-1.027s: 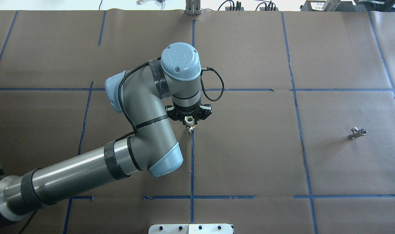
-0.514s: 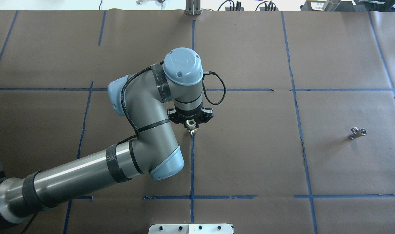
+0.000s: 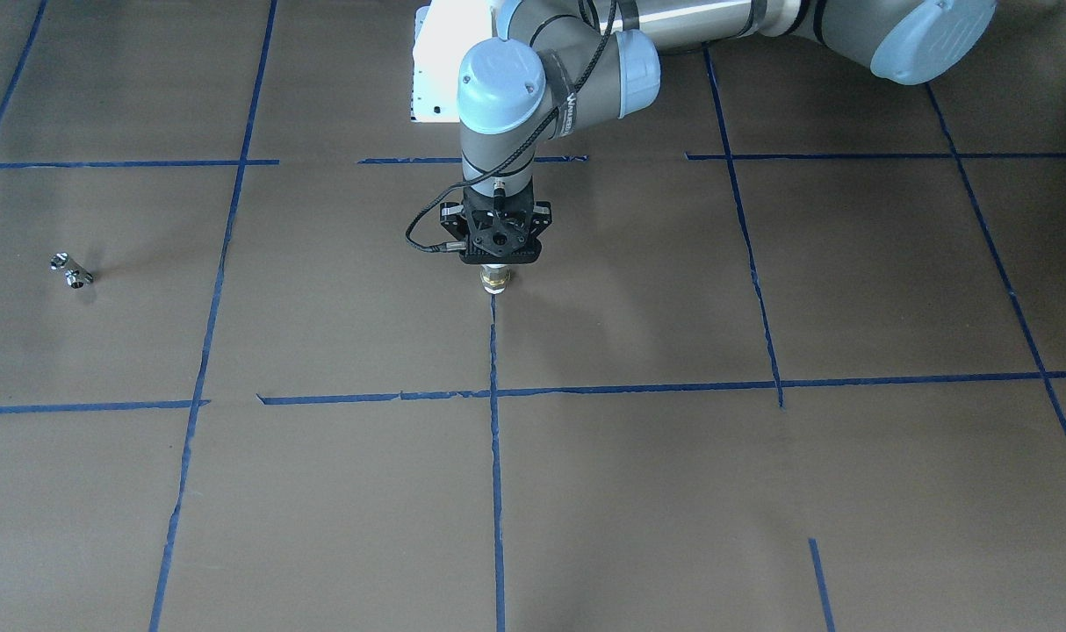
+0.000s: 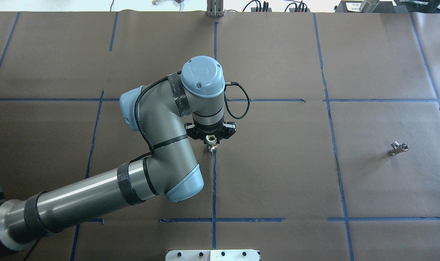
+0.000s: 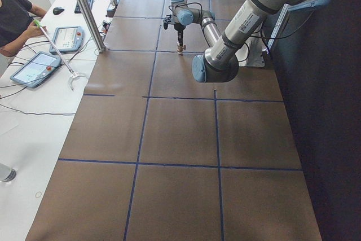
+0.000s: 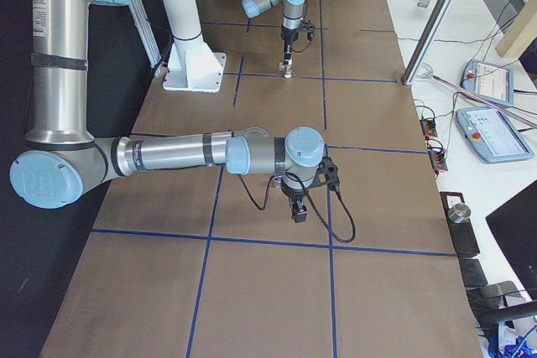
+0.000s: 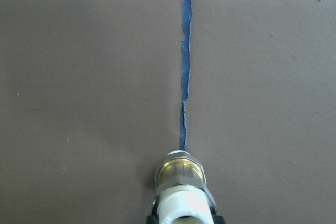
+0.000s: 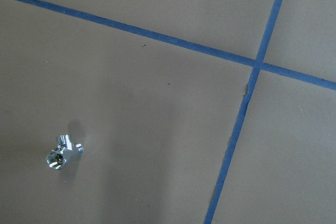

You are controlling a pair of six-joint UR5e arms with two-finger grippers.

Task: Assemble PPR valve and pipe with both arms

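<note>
My left gripper [image 4: 211, 142] points straight down at the table's middle and is shut on the PPR valve [image 4: 212, 139]. The valve [image 3: 495, 279] is held upright, brass end down, on a blue tape line. In the left wrist view the valve [image 7: 181, 182] shows its white end towards the camera and its brass end close to the paper; I cannot tell whether it touches. The chrome T-shaped pipe [image 4: 398, 148] lies alone at the right; it also shows in the front view [image 3: 70, 270] and the right wrist view [image 8: 63, 151]. My right gripper [image 6: 296, 211] hangs above the table's right end; I cannot tell whether it is open or shut.
Brown paper with blue tape lines [image 4: 214, 181] covers the table. The white pedestal base [image 4: 212, 255] stands at the near edge. A metal post [image 5: 84, 9] stands at the far edge. Beyond it are tablets [image 6: 487, 132] and a person [image 5: 17, 15].
The left wrist has shifted slightly right and then a little back. The valve has stayed in its grip. The pipe has not moved.
</note>
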